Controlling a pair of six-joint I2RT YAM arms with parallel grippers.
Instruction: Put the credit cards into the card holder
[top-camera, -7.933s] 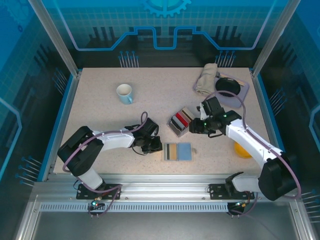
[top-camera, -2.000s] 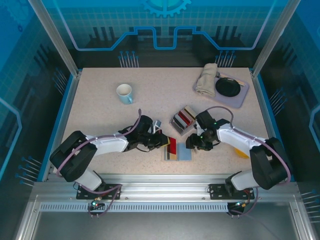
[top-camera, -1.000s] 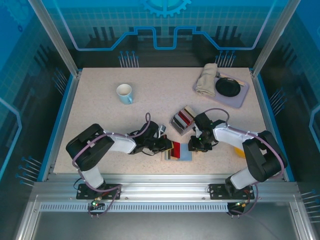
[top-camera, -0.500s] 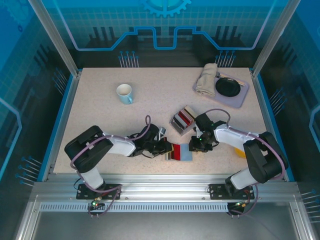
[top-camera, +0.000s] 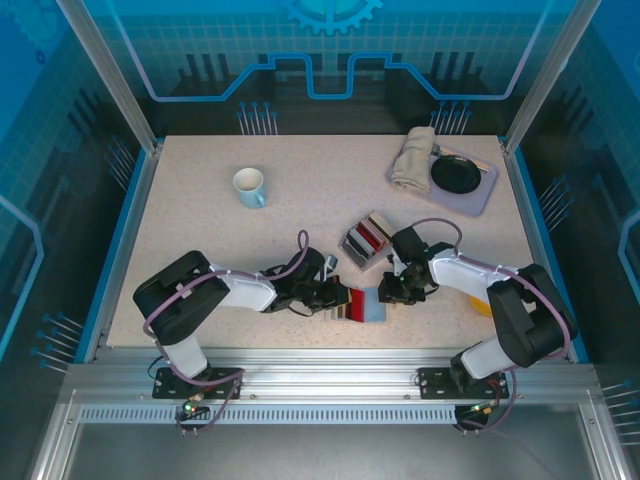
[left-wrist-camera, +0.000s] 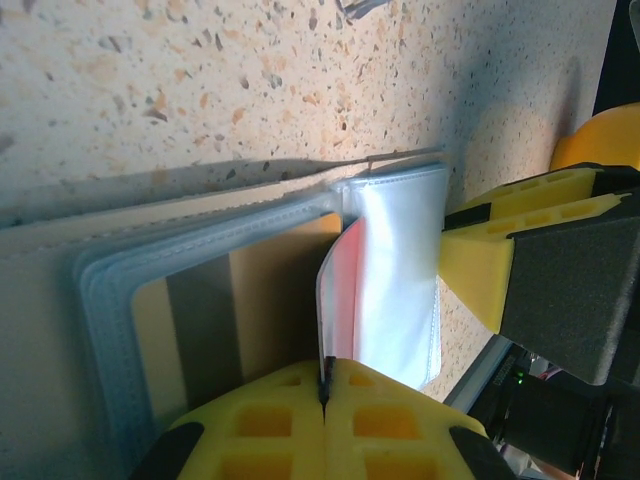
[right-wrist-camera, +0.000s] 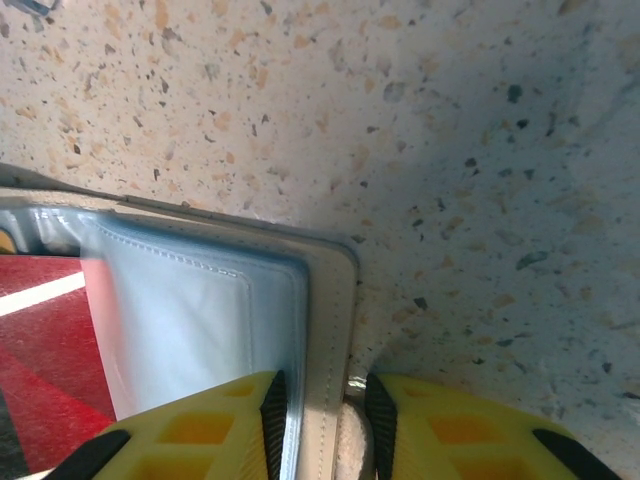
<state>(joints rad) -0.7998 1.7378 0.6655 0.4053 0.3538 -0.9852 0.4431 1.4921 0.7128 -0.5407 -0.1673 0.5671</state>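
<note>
The beige card holder (top-camera: 372, 310) lies open on the table near the front, its clear pockets (left-wrist-camera: 400, 270) facing up. My left gripper (left-wrist-camera: 325, 385) is shut on a red credit card (left-wrist-camera: 337, 290), held edge-up over the holder's left half, its far end at the clear pocket. In the top view that gripper (top-camera: 337, 297) sits at the holder's left side with the red card (top-camera: 354, 297) over it. My right gripper (right-wrist-camera: 320, 400) is partly open around the holder's beige right edge (right-wrist-camera: 332, 300); in the top view it (top-camera: 391, 293) is at the holder's right side. More credit cards (top-camera: 363, 240) are in a small box just behind.
A white mug (top-camera: 249, 186) stands at the back left. At the back right, a grey tray (top-camera: 482, 196) carries a folded cloth (top-camera: 412, 158) and a black dish (top-camera: 457, 172). A yellow object (top-camera: 484, 302) lies partly behind my right arm.
My left gripper has slid a little to the right with the red card, further over the open holder. The right gripper has come down to the holder's right edge.
</note>
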